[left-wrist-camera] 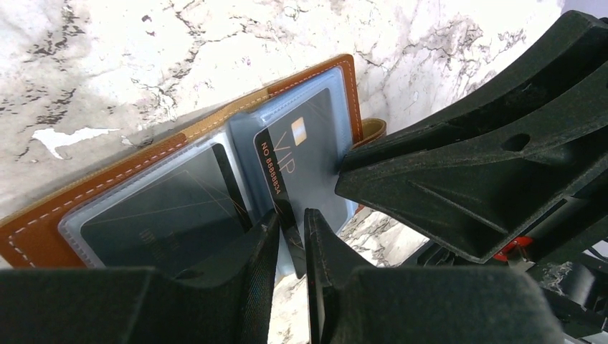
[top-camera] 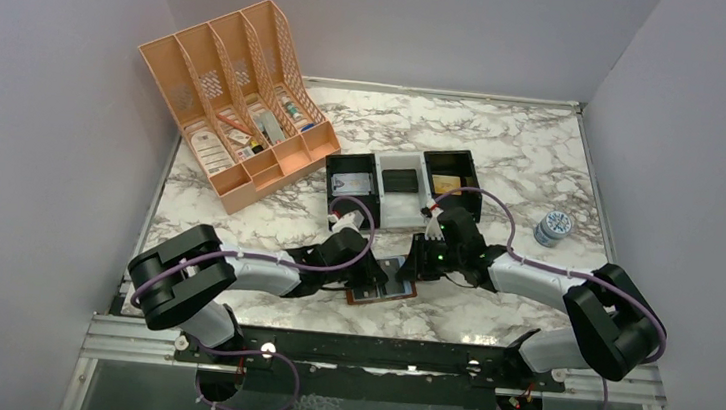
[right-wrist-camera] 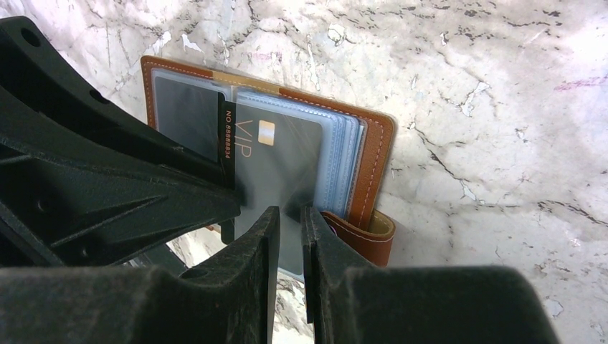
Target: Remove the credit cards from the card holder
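Item: card holder (top-camera: 383, 285), brown leather with pale stitching, lying spread open on the marble worktop (top-camera: 504, 158) near its front edge, between your two arms. Interior: clear plastic sleeves stacked on each half; snap tab (right-wrist-camera: 366, 240) curling out from the right half's edge. Contents you can see: one dark VIP card (left-wrist-camera: 305, 154) with a gold chip and a number printed along a black stripe, lying over the right half's sleeves, its near edge sticking out past the leather; a second dark card (left-wrist-camera: 165, 208) lying flat inside a sleeve of the left half. Your left tool (left-wrist-camera: 292, 215): jaws narrow, closing on the striped near edge of the VIP card. Your right tool (right-wrist-camera: 290, 213): jaws narrow, closed on the near edge of the card holder's clear sleeves on the tab side, just beside the left tool, the two tools nearly touching over the open wallet. Other stock on the worktop: a row of black and white trays (top-camera: 403, 184) just behind the tools, an orange file organizer (top-camera: 238, 103) at the far left, a small round jar (top-camera: 554, 227) well apart at the right.
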`<action>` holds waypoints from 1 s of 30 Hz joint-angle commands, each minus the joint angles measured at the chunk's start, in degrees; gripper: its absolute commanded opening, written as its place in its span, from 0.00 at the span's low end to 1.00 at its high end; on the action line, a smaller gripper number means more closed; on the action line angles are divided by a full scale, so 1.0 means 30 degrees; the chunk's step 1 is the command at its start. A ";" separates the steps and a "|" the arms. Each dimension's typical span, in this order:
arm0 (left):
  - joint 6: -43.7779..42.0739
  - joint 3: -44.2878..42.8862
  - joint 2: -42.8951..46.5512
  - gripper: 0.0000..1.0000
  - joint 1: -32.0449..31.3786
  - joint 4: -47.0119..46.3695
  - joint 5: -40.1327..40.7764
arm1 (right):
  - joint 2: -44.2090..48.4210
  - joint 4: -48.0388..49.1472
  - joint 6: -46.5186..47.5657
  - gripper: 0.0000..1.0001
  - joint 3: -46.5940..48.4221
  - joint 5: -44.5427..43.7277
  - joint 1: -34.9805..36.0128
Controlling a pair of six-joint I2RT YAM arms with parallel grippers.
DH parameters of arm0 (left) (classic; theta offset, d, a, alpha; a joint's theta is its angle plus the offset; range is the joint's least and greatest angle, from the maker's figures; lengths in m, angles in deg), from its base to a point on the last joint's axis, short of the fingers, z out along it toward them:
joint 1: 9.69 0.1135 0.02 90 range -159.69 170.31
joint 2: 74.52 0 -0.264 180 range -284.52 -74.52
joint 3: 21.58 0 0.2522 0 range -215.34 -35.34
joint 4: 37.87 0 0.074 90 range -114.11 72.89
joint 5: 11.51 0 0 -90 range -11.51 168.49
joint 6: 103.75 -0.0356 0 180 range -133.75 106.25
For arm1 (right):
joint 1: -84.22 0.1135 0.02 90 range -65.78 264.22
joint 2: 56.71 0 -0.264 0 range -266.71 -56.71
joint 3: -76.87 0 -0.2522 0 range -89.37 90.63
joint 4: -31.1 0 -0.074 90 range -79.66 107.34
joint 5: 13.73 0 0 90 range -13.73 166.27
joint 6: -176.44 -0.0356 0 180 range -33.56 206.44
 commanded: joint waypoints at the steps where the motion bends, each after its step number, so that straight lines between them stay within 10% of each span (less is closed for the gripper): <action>1: 0.0609 0.0581 0.0704 0.20 -0.0051 -0.1178 -0.0121 | -0.0650 -0.0424 0.0276 0.19 -0.0317 -0.1550 -0.0042; 30: 0.0808 0.1199 0.0313 0.00 -0.0054 -0.2323 -0.0215 | -0.0756 -0.0640 0.0333 0.19 -0.0164 -0.1931 -0.0044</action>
